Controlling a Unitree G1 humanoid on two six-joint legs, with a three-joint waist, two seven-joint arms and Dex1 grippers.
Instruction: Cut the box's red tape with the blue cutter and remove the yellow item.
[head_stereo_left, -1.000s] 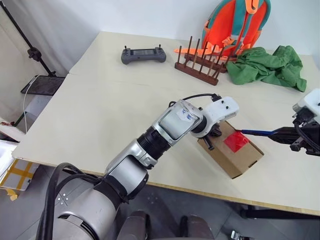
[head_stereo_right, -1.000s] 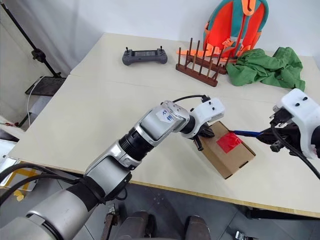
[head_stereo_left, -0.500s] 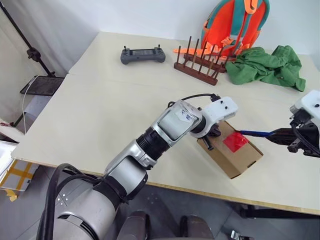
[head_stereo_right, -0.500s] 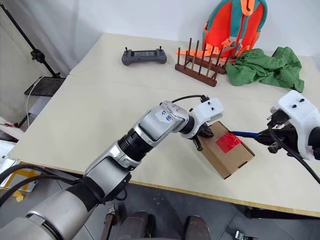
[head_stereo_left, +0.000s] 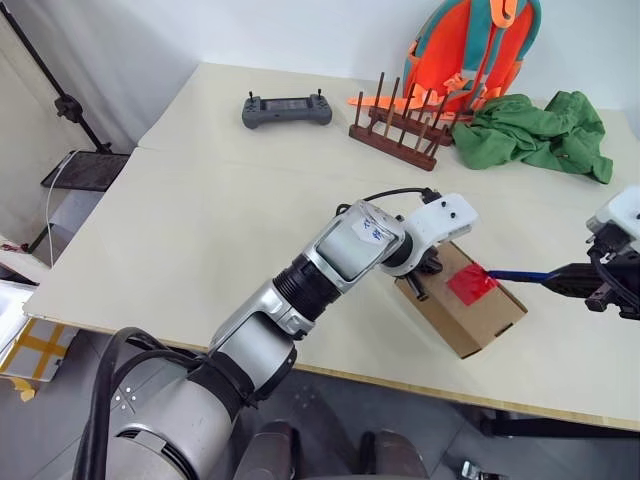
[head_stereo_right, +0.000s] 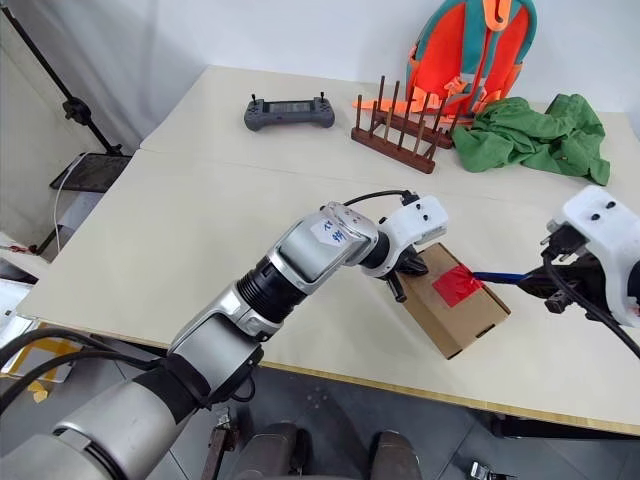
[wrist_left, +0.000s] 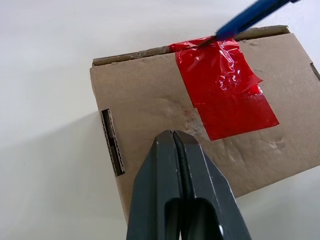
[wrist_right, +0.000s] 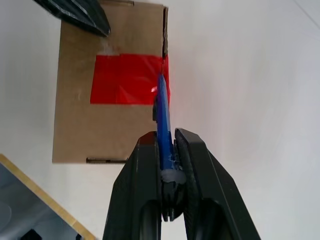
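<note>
Blue cutter (wrist_right: 162, 112) aimed at the red tape (wrist_left: 222, 85)
It is clamped lengthwise between the right gripper (wrist_right: 167, 150) fingers, tip ahead at the tape's edge; the closed, empty left gripper (wrist_left: 175, 145) is pressed on the box (wrist_left: 150, 110).

Head stereo pair looking down-forward over the desk (head_stereo_left: 230, 230); both wrist cams sitting close, sharing the box (wrist_left: 150, 105) top.

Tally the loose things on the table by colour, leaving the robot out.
Brown: 2, the box and wooden rack
Red: 1, the red tape
Blue: 1, the blue cutter
Grey: 1, controller
Green: 1, cloth
Orange: 1, backpack
Total: 7
</note>
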